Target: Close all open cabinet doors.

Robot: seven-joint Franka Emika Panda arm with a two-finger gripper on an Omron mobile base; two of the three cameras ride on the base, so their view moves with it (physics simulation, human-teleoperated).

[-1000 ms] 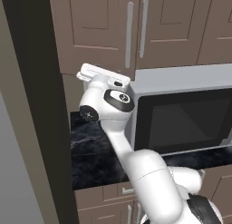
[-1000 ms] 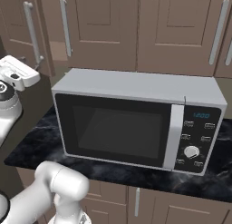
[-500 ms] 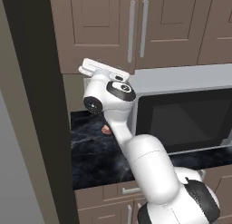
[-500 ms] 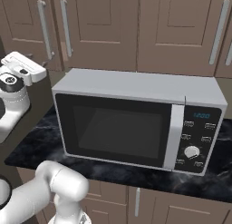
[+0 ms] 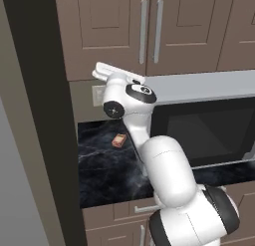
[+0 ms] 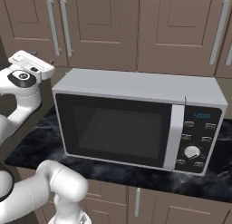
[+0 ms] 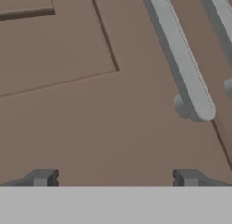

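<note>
Gripper [image 7: 115, 177], fingers spread and empty, faces a cabinet door [image 7: 90, 123] above the microwave [image 6: 136, 123]; the door is probably rigid, hinged and light, best pushed on its flat face beside the bar handle [image 7: 181, 60].

A silver microwave [image 6: 136, 123] with a dark glass door is seen standing on a black marbled countertop [image 6: 36, 143], its top lying just below the wall cabinets. On its right side a control panel [image 6: 199, 141] is shown, with a small blue display at the top, rows of buttons and a round white dial below. A small orange-brown object [image 5: 118, 140] is seen lying on the countertop to the left of the microwave, near the back wall; what it is cannot be told. A pale wall outlet [image 5: 97, 95] is set into the backsplash above it. Brown drawer fronts [image 6: 172, 209] with silver handles are seen under the counter. A tall dark panel [image 5: 42, 115] bounds the scene at the left.
</note>
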